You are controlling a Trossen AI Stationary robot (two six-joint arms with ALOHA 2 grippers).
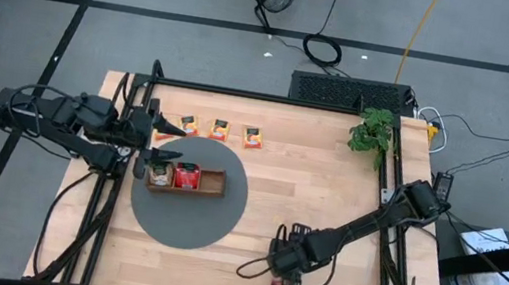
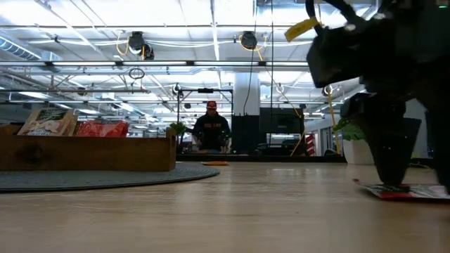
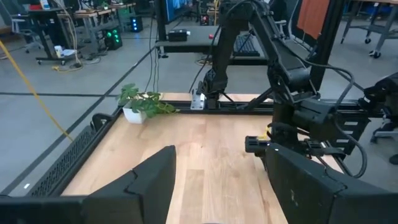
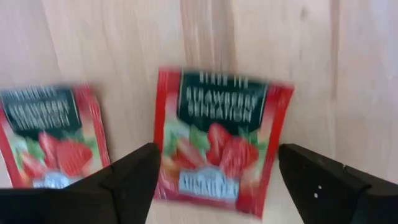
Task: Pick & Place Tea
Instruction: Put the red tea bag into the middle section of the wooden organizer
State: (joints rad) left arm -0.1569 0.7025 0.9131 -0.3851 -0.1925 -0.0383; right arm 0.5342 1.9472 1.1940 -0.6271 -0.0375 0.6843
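High view: I see the wooden tray (image 1: 211, 184) on the grey round mat (image 1: 187, 221), with a white-green packet (image 1: 161, 171) and a red packet (image 1: 187, 175) in its left and middle compartments. Four orange-yellow packets (image 1: 220, 130) lie in a row on the tabletop (image 1: 309, 181) beside the mat. The left claw (image 1: 149, 137) hovers at the tray's end.

Low view: packets stand upright in the tray.

Left wrist view: the left claw's fingers (image 3: 149, 183) are spread wide, holding nothing.

Right wrist view: the right claw (image 4: 217, 180), wide, straddles a flat strawberry packet (image 4: 217, 140); a second (image 4: 53, 137) lies just beside it.
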